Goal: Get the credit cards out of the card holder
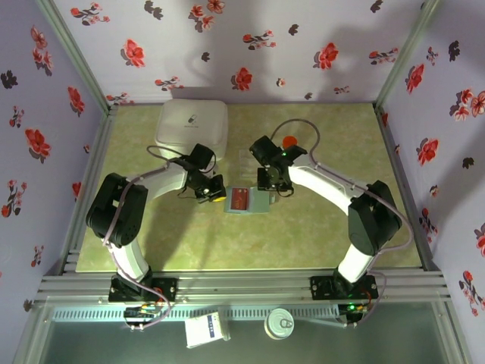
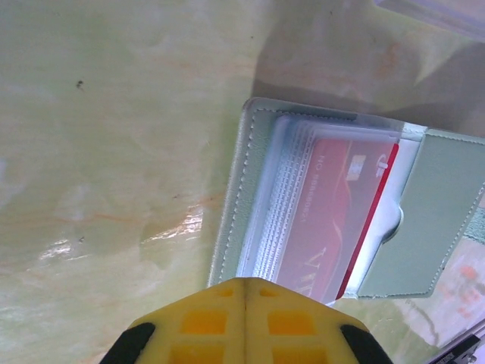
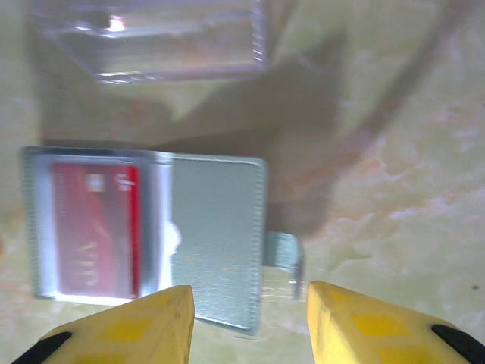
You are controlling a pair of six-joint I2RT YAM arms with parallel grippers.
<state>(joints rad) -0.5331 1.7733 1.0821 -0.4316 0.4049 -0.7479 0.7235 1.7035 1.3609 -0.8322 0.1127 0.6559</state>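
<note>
The card holder (image 1: 261,202) lies open flat mid-table, grey-teal panel on the right, clear sleeves on the left. One of the credit cards (image 1: 237,201), red, sits inside the sleeves; in the left wrist view this red card (image 2: 333,220) shows under ribbed clear plastic beside the grey-teal flap (image 2: 428,220). My left gripper (image 2: 244,282) is shut, its yellow tips together at the holder's near edge with nothing between them; from above it (image 1: 213,197) is at the holder's left end. My right gripper (image 3: 250,299) stands open just over the holder's (image 3: 216,235) grey panel and strap tab (image 3: 282,254).
A white rounded box (image 1: 192,125) stands at the back left and an orange-capped item (image 1: 289,142) behind the right arm. A clear plastic box (image 3: 151,38) lies just beyond the holder. Flowered walls close in three sides.
</note>
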